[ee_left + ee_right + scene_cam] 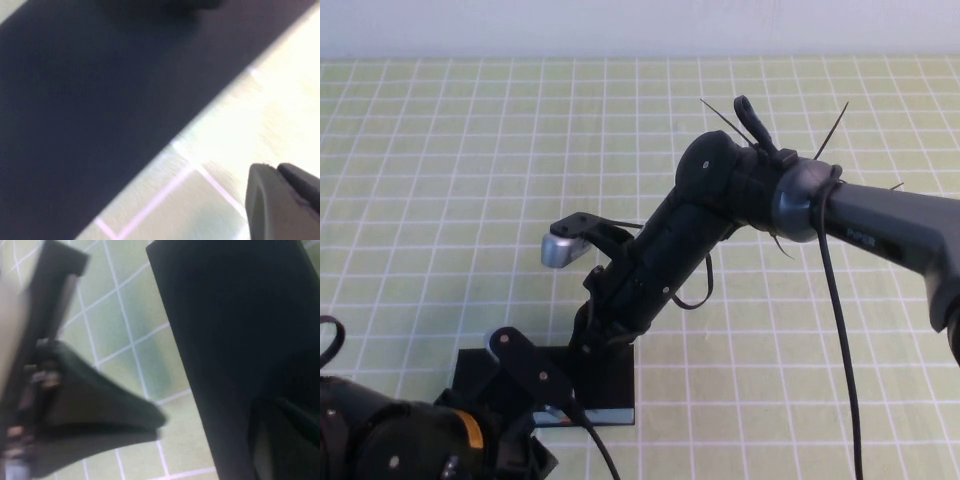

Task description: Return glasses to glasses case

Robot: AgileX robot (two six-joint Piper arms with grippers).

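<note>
The surface (470, 150) wears a pale green cloth ruled into squares by white lines. The case (610, 385), a black box, lies flat on it near the robot's edge, left of centre, largely covered from above by both arms.

both grippers, left (525, 375) and right (605, 345), crowd glasses case (610, 385) at near bench (470, 150) edge; far bench wide open.

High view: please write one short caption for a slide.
Right gripper and left gripper both down at the black glasses case on green checked table.
</note>
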